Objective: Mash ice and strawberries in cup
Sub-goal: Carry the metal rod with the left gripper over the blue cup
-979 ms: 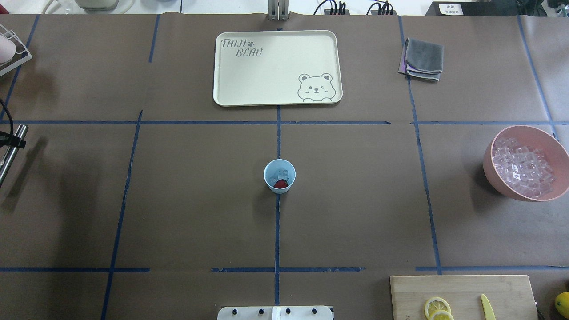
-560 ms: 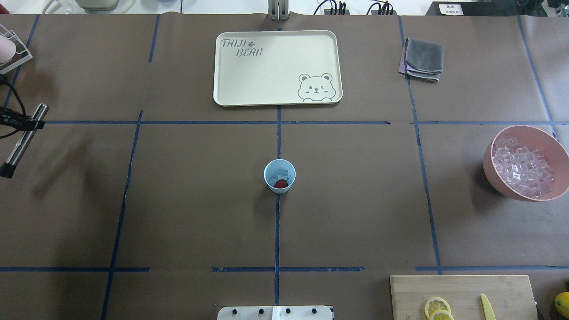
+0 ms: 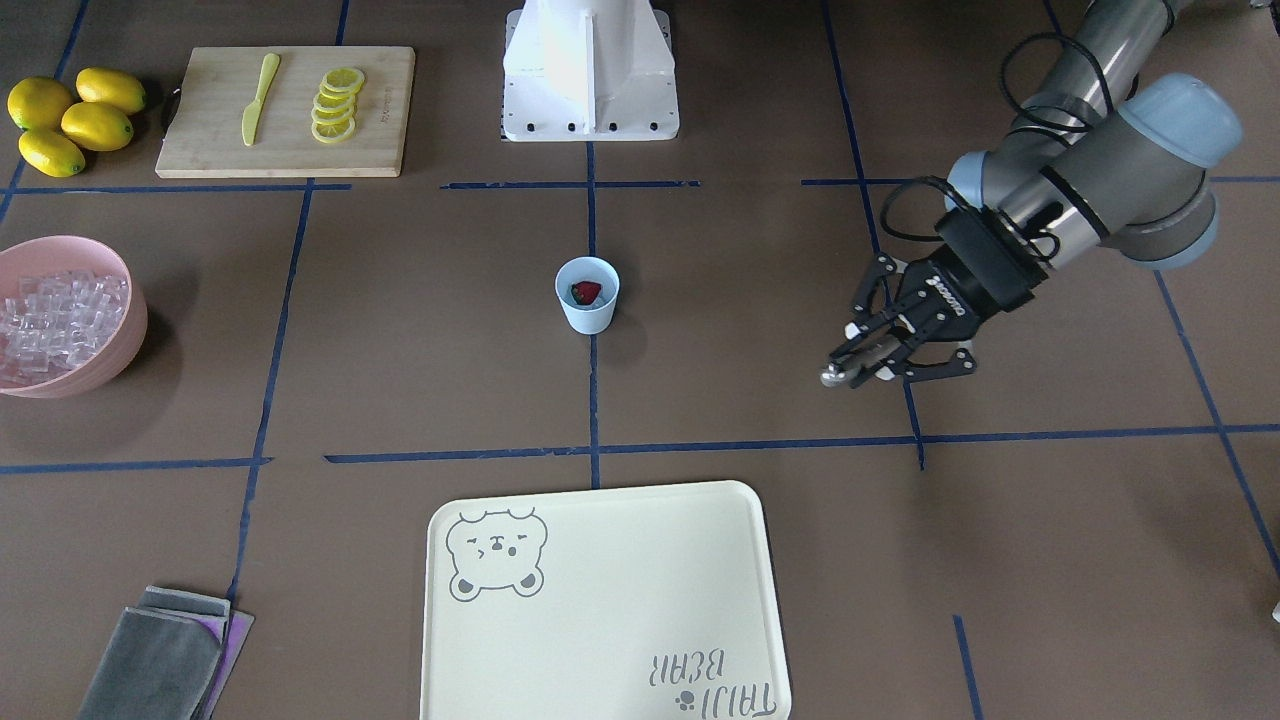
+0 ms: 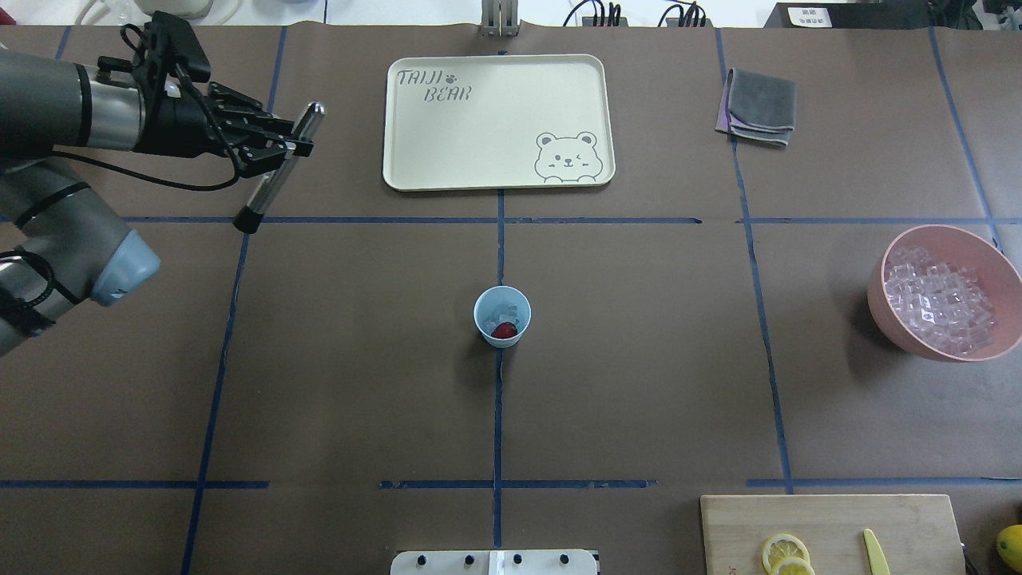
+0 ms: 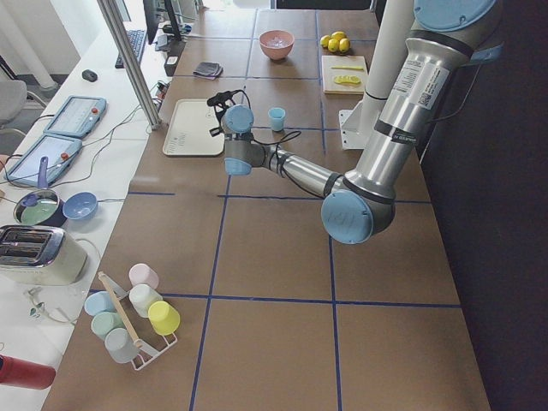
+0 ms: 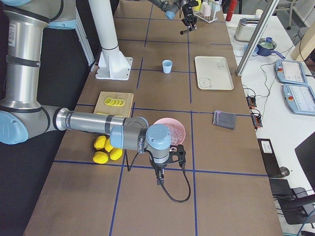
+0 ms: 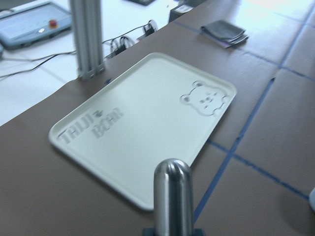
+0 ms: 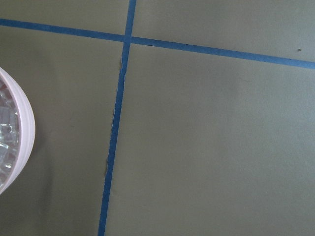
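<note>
Your left claw (image 4: 289, 148) has swung in from the table's left edge over the last second. It now hovers beside the left end of the tray (image 4: 495, 120), clenched around a metal rod (image 4: 275, 172). The rod hangs tilted with its dark tip lowest, clear of the table as far as I can judge. The left wrist camera shows its rounded top end with the tray beyond it.

The cup (image 4: 502, 317) has not moved. It stands upright at the table's centre on the blue tape line, well apart from the rod. The strawberry (image 4: 504, 330) lies inside it next to a few pieces of ice (image 4: 501, 310).

So the masher is in hand and on its way, but no mashing has begun. I judge you next need to bring the rod over the cup's mouth and stand it up straight before pressing down.

Your right claw (image 6: 165, 167) sits near the pink bowl (image 4: 886, 319); I cannot tell whether it is clenched or released.
</note>
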You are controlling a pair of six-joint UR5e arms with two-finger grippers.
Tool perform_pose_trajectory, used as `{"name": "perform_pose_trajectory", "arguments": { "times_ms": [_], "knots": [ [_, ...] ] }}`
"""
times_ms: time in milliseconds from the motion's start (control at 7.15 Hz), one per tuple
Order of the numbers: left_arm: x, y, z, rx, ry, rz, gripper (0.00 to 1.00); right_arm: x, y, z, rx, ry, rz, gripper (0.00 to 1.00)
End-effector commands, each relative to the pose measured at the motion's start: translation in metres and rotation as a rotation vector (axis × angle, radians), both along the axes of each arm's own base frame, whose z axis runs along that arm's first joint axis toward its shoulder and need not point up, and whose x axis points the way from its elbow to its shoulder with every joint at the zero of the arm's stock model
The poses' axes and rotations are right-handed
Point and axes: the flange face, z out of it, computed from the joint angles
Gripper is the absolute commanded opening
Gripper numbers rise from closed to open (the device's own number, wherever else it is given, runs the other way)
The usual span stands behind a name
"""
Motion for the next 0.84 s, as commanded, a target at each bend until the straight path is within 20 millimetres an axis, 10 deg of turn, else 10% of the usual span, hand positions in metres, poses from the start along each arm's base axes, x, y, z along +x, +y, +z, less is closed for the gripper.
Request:
{"name": "perform_pose_trajectory", "arguments": {
  "times_ms": [0, 280, 699],
  "knots": [
    [0.077, 0.058, -0.078, 0.188, 0.261, -0.056, 0.0, 0.0, -0.002, -0.001, 0.003, 0.0, 0.0, 0.99],
    [0.128, 0.121, -0.125, 0.348, 0.464, -0.186, 0.0, 0.0, -0.005, -0.004, 0.005, 0.0, 0.005, 0.99],
    [0.118, 0.13, -0.141, 0.504, 0.574, -0.237, 0.0, 0.001, -0.007, -0.007, 0.0, 0.0, 0.021, 0.99]
  ]
}}
